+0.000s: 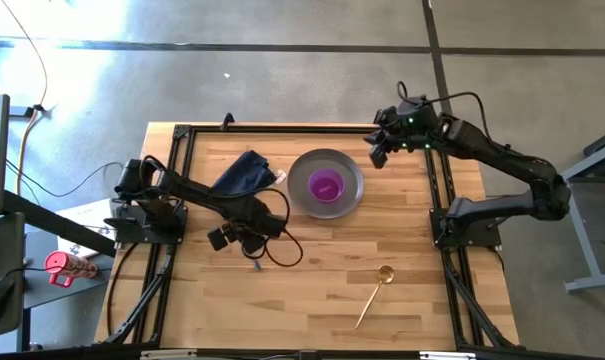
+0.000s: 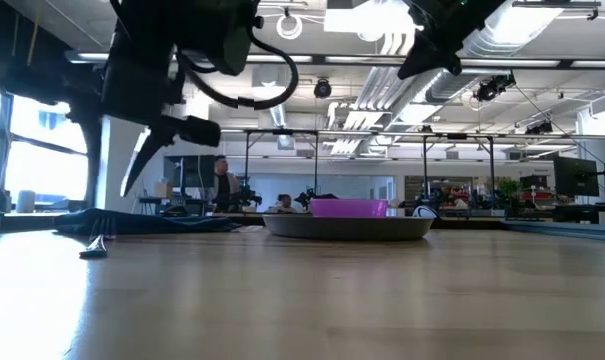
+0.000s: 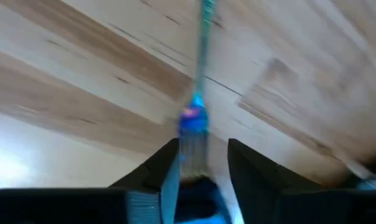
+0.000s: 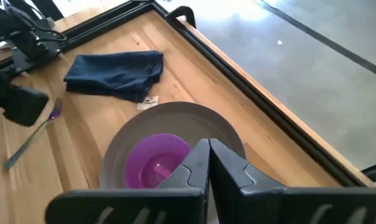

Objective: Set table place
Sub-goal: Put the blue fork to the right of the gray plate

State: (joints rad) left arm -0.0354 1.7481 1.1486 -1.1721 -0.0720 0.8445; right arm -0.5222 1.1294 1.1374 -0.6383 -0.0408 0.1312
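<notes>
**Ana:** Table place (image 1: 300,200) first. Where are its bits?

**Me:** They lie spread out on the worktop (image 1: 282,310). The grey plate (image 1: 352,170) sits just beside my right jaws, and the pink bowl (image 1: 326,186) sits in the middle of it.

**Ana:** Are your right jaws holding something?

**Me:** No. My right jaws are pressed tight together with nothing in them. They hang in the air off the far right side of the plate. They touch nothing.

**Ana:** And the left ones?

**Me:** My left jaws are spread apart. They hang over the fork (image 1: 255,264). From the left wrist I look down at the fork's tines in the gap between my two fingers (image 3: 160,180). From low down I see the fork lying flat on the wood, and the left jaws are up above it, not touching it.

**Ana:** Where is the napkin?

**Me:** The dark blue napkin (image 1: 244,172) lies folded on the far side of my left jaws, near the plate's edge. I cannot tell if it touches the plate.

**Ana:** And the spoon?

**Me:** The gold spoon (image 1: 372,297) lies alone, well apart from both jaws, on the near side of the plate.
</notes>
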